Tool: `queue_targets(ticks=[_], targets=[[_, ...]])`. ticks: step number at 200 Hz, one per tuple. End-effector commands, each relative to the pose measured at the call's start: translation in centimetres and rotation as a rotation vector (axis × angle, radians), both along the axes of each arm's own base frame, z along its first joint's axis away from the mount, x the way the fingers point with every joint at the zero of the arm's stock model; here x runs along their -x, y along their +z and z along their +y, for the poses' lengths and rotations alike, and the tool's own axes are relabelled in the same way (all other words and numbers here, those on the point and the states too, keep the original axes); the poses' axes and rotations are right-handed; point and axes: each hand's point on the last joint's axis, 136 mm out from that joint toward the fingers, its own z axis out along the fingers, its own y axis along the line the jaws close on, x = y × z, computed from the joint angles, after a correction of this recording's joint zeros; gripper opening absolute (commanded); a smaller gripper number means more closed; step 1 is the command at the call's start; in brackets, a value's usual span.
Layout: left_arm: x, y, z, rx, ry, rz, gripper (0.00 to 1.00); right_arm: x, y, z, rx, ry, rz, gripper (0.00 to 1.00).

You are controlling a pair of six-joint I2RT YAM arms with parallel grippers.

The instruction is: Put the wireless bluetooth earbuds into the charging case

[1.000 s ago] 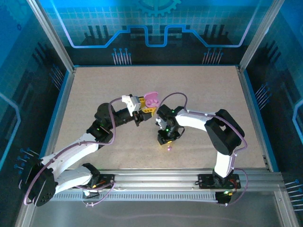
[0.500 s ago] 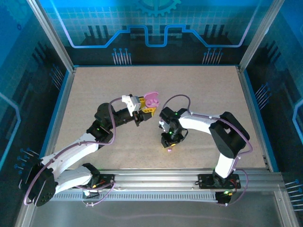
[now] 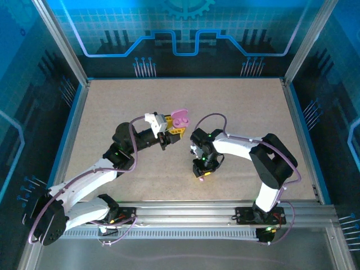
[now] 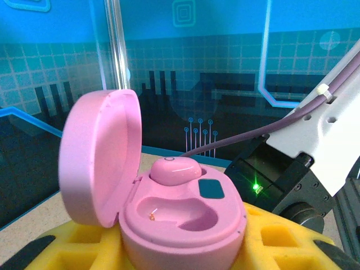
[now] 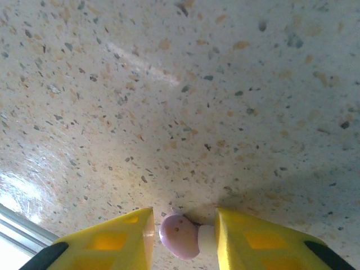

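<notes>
My left gripper [image 3: 175,129] is shut on the open pink charging case [image 4: 185,216], holding it above the table with the lid [image 4: 98,157] tipped back. One pink earbud [image 4: 174,170] sits in the case's far socket; the near socket is bare. A second pale pink-purple earbud [image 5: 179,236] with a white tip lies on the table. My right gripper [image 5: 183,241] points down at it, open, its yellow fingers [image 5: 121,243] on either side. The white tip touches the right-hand finger; a narrow gap remains on the left. In the top view this gripper [image 3: 201,173] is low over the table.
The speckled beige table [image 3: 124,107] is bounded by blue walls and metal posts [image 3: 64,48]. The right arm's purple cable [image 3: 211,118] loops up near the held case. The aluminium rail [image 3: 185,211] runs along the near edge.
My right gripper has moved slightly right and down over the earbud on the table, so its fingers now flank it. The left arm and the case have stayed put.
</notes>
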Motion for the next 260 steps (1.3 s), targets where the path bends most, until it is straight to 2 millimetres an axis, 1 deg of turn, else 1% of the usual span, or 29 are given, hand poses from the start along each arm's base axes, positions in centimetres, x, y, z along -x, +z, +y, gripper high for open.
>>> queue_targets(ticks=[1,24,42,65,88,126,152,181,231,260], targets=[[0.1,0.3,-0.1,0.003,0.003,-0.020,0.32,1.4,0.3,-0.6,0.032,-0.001,0.027,0.36],[0.1,0.3,-0.1,0.004,0.003,-0.019,0.32,1.5,0.5,-0.9,0.044,0.000,0.020,0.36],[0.0,0.3,-0.2,0.006,-0.001,-0.016,0.32,1.5,0.8,-0.7,0.035,0.007,0.019,0.36],[0.0,0.4,-0.2,0.008,-0.003,-0.018,0.32,1.2,0.9,-0.7,0.058,0.020,-0.002,0.38],[0.1,0.5,-0.2,0.008,-0.005,-0.018,0.32,0.8,1.0,-0.2,0.067,0.050,-0.026,0.39],[0.2,0.5,-0.1,0.007,-0.004,-0.017,0.32,0.6,0.9,0.5,0.099,0.116,-0.051,0.39],[0.1,0.6,-0.1,0.008,0.000,-0.020,0.32,0.7,0.5,0.5,0.130,0.141,-0.047,0.39],[0.1,0.6,-0.1,0.008,0.000,-0.018,0.32,1.1,-0.1,0.2,0.154,0.150,-0.029,0.36],[0.1,0.4,-0.2,0.007,-0.002,-0.016,0.32,1.5,-0.4,0.1,0.167,0.153,-0.012,0.29],[0.0,0.3,-0.1,0.005,0.001,-0.015,0.32,1.5,-0.5,-0.2,0.183,0.149,-0.009,0.31]])
